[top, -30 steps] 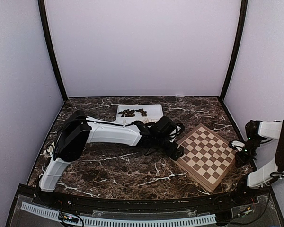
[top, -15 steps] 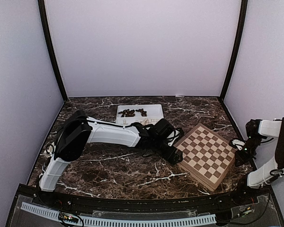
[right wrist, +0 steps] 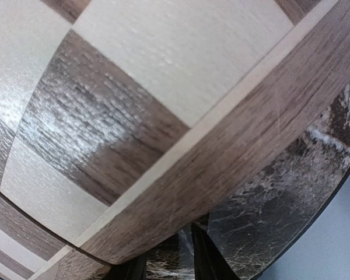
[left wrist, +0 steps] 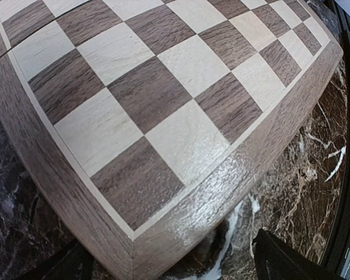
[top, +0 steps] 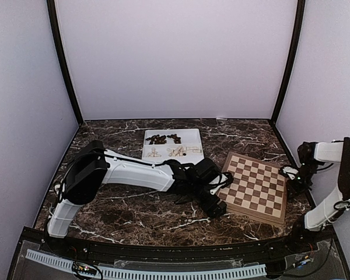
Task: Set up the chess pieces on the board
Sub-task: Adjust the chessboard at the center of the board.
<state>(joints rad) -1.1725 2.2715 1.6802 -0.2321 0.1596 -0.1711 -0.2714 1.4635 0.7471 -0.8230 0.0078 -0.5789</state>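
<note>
I see the square wooden chessboard (top: 255, 188), with light tan and dark brown checks and a light wood border, lying flat on the dark marble-patterned table (top: 140, 216). No piece stands on its squares. The left gripper (top: 220, 200) is low at the board's left corner, at the end of the long white left arm. In the left wrist view this corner points toward the camera and lies between the two black fingertips (left wrist: 280, 259). The jaws are spread wide. The right-hand fingertip stands apart from the board's side with bare marble between, so the gripper grasps nothing. The right gripper (top: 291, 178) is at the opposite, right side of the board, close to its edge. In the right wrist view the board's checks fill most of the picture. Only the dark fingers (right wrist: 210, 265) show at the bottom, with a narrow gap between them, and I cannot tell if they are clenched on the board's edge or released. Behind the board and to its left, well apart from it, lies the white rectangular plastic tray (top: 192, 137). The small dark brown chess pieces (top: 163, 139) lie in a heap in its far part. The small cream-white chess pieces (top: 176, 151) lie scattered in its near part, closer to the board.
</note>
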